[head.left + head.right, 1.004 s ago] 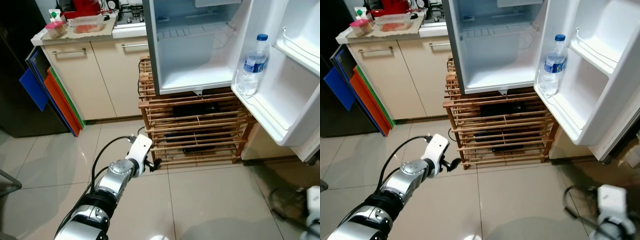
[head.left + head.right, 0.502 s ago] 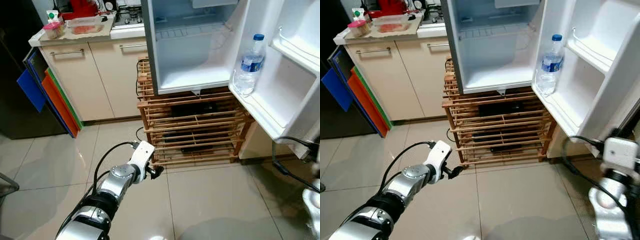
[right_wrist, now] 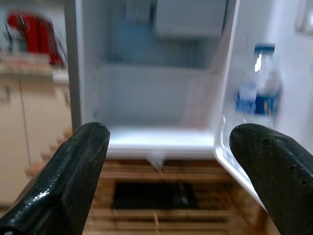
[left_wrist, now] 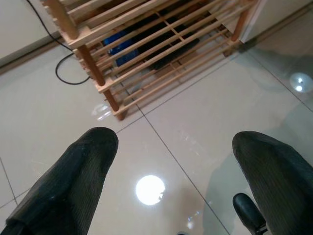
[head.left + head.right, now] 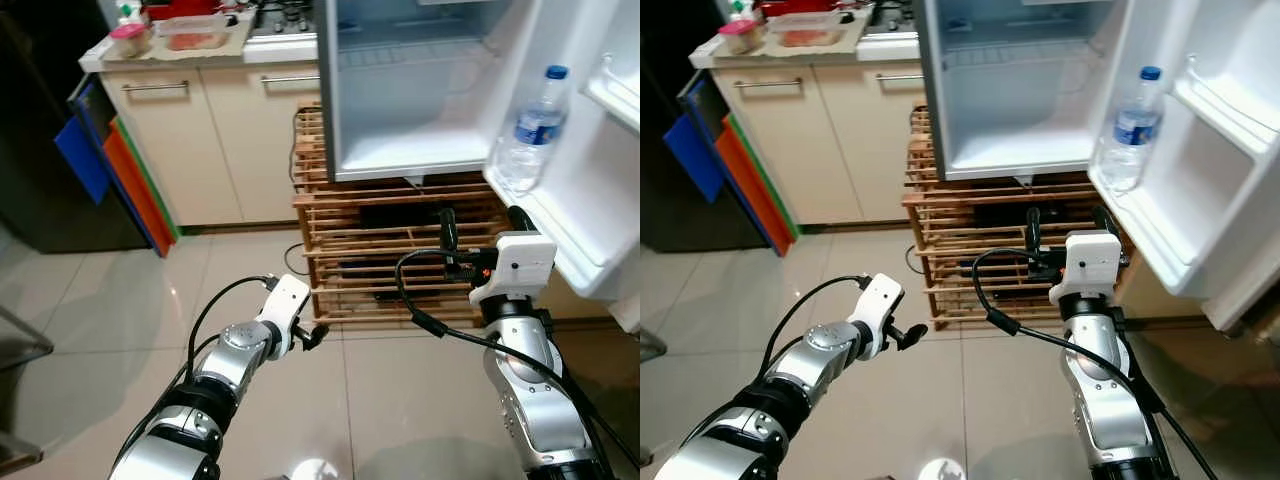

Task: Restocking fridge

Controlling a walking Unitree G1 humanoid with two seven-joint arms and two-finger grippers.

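Small white fridge (image 5: 420,90), door open and interior bare, upper centre; clear water bottle (image 5: 529,132) upright in the door shelf, upper right.

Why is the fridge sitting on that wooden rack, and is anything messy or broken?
Nothing looks spilled or broken. The small fridge stands open and bare on a wooden rack, with one upright water bottle in its door shelf. A black cable trails on the floor beside the rack.

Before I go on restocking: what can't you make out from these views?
- Fridge top: cut off by the frame edge in both eye views.
- Dark things inside the wooden rack: screened by slats, shaded.
- Water bottle label: blurred in the right wrist view, too small in the eye views.
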